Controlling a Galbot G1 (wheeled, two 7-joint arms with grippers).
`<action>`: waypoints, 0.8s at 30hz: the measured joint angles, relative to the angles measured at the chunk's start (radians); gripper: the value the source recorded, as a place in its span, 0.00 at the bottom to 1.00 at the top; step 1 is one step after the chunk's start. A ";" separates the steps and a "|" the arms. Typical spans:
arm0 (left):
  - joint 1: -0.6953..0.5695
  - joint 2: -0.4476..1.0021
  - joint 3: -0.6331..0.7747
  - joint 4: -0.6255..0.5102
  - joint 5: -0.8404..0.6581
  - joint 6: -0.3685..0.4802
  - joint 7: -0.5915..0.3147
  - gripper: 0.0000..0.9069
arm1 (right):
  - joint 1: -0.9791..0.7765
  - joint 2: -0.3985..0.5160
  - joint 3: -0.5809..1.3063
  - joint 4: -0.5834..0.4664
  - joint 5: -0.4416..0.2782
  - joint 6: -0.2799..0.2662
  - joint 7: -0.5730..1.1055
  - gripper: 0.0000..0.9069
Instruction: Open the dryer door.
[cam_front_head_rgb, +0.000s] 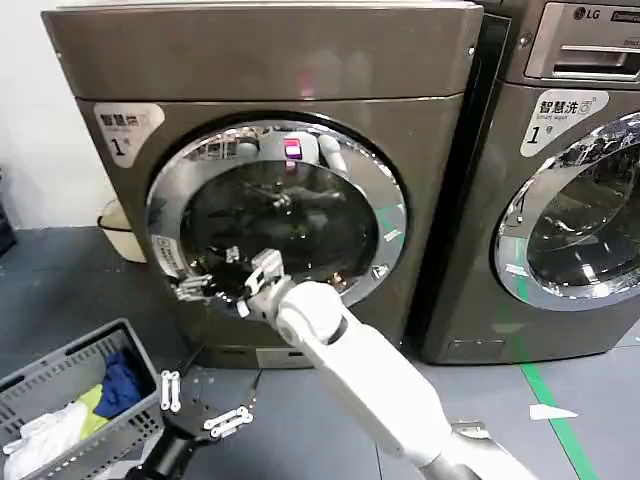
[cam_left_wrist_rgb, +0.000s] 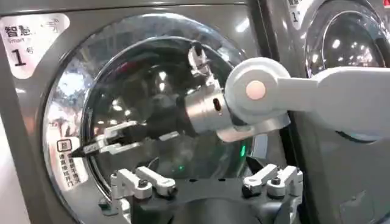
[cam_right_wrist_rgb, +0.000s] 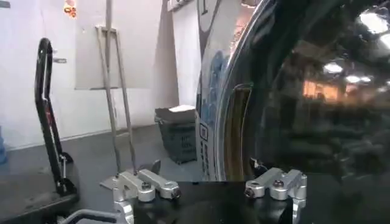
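Head view is showing the right gripper (cam_front_head_rgb: 200, 288) reaching across to the lower left rim of the dryer door (cam_front_head_rgb: 275, 215), its dark fingers (cam_front_head_rgb: 192, 287) lying at the chrome edge; whether they are gripping the rim I cannot tell. From the left wrist view those fingers (cam_left_wrist_rgb: 106, 141) are looking spread wide apart and pointing at the chrome rim beside a small sticker with writing too fine to read. The door is sitting closed in the front of the dryer (cam_front_head_rgb: 270, 60), which is standing on the floor and wearing a white label (cam_front_head_rgb: 128, 128) with Chinese characters and a "1". The left gripper (cam_front_head_rgb: 200, 405) is hanging low above the floor before the dryer, fingers spread wide, holding nothing. A neighbouring machine (cam_front_head_rgb: 570, 180) is showing an LG logo. A grey basket (cam_front_head_rgb: 60, 385) of laundry is sitting at the floor's near left.
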 joint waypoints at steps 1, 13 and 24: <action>0.000 0.000 0.000 -0.001 0.000 0.000 0.000 1.00 | 0.001 0.003 -0.001 -0.004 -0.001 0.000 0.006 1.00; -0.001 0.001 0.001 0.000 -0.001 0.000 0.000 1.00 | 0.013 0.012 -0.020 -0.040 0.000 0.005 0.009 1.00; 0.005 -0.003 0.001 -0.002 0.000 0.000 0.000 1.00 | 0.036 0.013 -0.031 -0.089 0.001 0.014 -0.013 1.00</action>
